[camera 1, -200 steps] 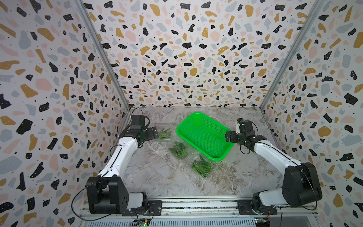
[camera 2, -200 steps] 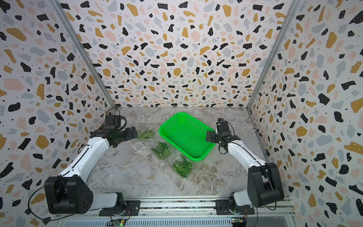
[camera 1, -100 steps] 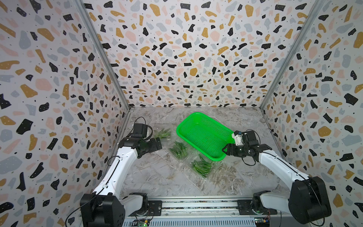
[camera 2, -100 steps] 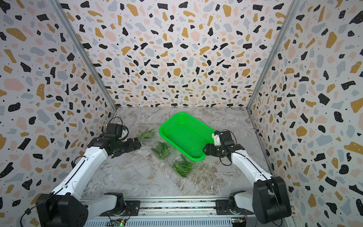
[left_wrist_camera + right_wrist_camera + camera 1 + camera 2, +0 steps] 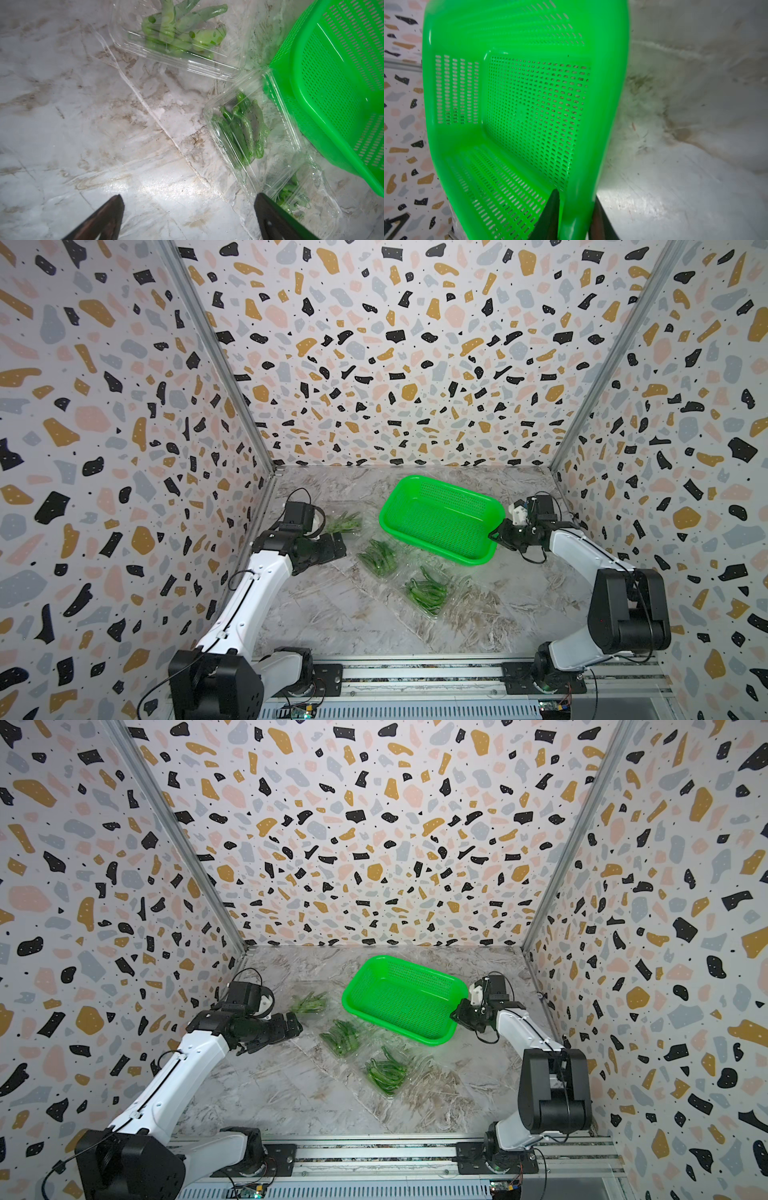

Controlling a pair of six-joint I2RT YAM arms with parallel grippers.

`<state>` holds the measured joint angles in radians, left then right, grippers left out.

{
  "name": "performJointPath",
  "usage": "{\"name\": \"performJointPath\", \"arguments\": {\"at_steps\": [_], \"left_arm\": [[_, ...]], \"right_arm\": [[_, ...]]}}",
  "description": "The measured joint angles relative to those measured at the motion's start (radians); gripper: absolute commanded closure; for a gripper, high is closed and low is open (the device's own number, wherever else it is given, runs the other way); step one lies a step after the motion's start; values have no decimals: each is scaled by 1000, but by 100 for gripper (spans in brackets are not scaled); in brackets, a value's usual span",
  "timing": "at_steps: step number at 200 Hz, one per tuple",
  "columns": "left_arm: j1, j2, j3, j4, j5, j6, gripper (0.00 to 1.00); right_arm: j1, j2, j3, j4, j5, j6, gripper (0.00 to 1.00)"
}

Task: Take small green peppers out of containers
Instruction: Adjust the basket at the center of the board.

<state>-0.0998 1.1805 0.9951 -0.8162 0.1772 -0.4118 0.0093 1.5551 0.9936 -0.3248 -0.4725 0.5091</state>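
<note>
I log the right gripper point(image 5: 575, 197) pinching the empty basket point(image 5: 602, 104) rim and the left gripper point(image 5: 189, 199) spread, with all small green peppers point(image 5: 239, 128) inside the containers point(image 5: 182, 62) just ahead of it, none removed yet

No text, label, brand, number or sign can be read in any of the views. The small circuit board point(image 5: 298, 711) on the front rail point(image 5: 415, 672) in both top views is too small to show whether it carries any marking.
</note>
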Motion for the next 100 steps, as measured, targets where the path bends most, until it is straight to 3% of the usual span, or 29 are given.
{"name": "performJointPath", "arguments": {"at_steps": [39,51,74,100], "left_arm": [[-19,17,0,-2,6,5,1],[-27,24,2,-6,6,8,1],[-48,40,18,-26,3,16,1],[-85,50,37,-45,-4,30,1]], "right_arm": [[-61,100,85,25,-7,2,77],[-76,132,116,26,-3,-3,66],[-95,182,187,18,14,-23,32],[-105,181,240,-11,33,-61,22]]}}
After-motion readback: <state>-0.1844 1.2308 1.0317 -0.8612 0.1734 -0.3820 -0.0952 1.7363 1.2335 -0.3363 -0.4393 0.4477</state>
